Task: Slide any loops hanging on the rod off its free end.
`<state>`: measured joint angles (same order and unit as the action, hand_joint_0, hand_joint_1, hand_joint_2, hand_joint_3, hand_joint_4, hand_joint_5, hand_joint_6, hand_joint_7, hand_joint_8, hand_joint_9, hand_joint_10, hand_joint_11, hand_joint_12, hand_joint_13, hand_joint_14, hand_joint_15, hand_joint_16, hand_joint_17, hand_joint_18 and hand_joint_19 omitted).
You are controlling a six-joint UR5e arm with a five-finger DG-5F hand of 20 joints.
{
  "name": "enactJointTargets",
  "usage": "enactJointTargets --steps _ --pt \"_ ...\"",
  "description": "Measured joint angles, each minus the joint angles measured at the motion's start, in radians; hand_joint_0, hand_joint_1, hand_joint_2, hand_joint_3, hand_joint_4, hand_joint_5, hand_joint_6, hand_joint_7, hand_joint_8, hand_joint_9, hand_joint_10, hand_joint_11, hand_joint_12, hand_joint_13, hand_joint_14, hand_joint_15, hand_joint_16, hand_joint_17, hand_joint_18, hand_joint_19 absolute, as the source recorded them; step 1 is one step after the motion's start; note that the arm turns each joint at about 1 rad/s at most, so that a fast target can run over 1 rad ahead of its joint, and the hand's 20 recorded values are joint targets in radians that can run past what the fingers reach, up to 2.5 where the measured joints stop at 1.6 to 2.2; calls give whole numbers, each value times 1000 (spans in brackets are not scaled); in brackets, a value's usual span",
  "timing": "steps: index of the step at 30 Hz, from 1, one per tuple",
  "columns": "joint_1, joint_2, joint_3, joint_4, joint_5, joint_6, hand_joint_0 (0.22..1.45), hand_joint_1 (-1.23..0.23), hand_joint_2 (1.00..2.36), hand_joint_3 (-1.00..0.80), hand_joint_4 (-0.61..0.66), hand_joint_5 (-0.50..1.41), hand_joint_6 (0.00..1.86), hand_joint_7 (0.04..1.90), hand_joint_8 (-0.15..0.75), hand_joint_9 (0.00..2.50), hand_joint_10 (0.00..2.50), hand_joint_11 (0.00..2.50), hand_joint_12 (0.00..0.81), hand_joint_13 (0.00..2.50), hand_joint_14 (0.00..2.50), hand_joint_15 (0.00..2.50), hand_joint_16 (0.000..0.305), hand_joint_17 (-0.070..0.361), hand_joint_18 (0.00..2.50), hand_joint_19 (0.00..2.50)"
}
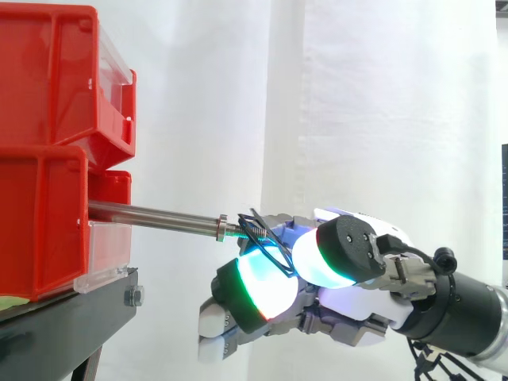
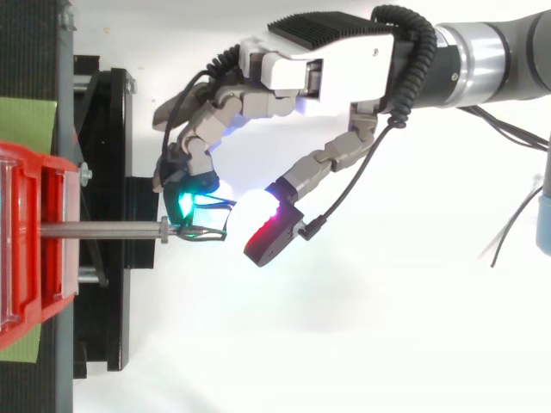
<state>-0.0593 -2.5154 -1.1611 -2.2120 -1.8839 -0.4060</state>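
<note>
A steel rod (image 1: 155, 214) sticks out to the right from the lower red bin (image 1: 40, 230) and ends in a nut and a short threaded tip. A thin dark wire loop (image 2: 204, 233) sits right at that tip (image 1: 242, 231); I cannot tell whether it still goes round the thread. My hand (image 2: 318, 64) reaches in from the right at the rod's free end. Its fingers curl in, and a green-glowing fingertip (image 2: 185, 203) and the white-and-red thumb pad (image 2: 265, 225) close on the loop from both sides. In the side view the loop runs down between the glowing pads (image 1: 266, 290).
Two red bins are stacked at the left, the upper one (image 1: 55, 79) overhanging the rod. They rest on a black stand (image 1: 71, 325) whose frame (image 2: 108, 172) lies beneath the rod. A white curtain hangs behind. My fingers and the wire loop are just to the right of the rod's tip.
</note>
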Motion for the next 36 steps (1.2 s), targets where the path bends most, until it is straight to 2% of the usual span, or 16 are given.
enactJointTargets --steps 6,12,18,24,27,36 --pt "-1 46 -43 -43 23 -4 626 -728 1013 -76 -38 -145 928 971 317 786 5 212 323 710 6 135 33 75 564 160" --pt "-4 73 -71 -84 47 -7 632 -750 1014 -71 -63 -144 925 1003 314 793 6 222 319 710 5 135 33 74 564 164" --pt "-5 94 -73 -172 54 -8 637 -770 1016 -78 -66 -146 926 1022 306 790 5 220 314 709 5 139 32 71 562 161" --pt "-8 118 -74 -268 77 -2 639 -775 1017 -74 -81 -147 926 1042 302 792 9 226 314 713 7 141 31 70 565 161" --pt "-9 125 -74 -299 84 -1 657 -788 1018 -92 -119 -151 933 1044 297 790 6 235 306 711 5 146 30 67 560 168" --pt "-10 147 -74 -356 106 33 705 -807 1015 -225 -106 -164 945 987 286 787 7 232 297 718 6 155 28 63 577 176"
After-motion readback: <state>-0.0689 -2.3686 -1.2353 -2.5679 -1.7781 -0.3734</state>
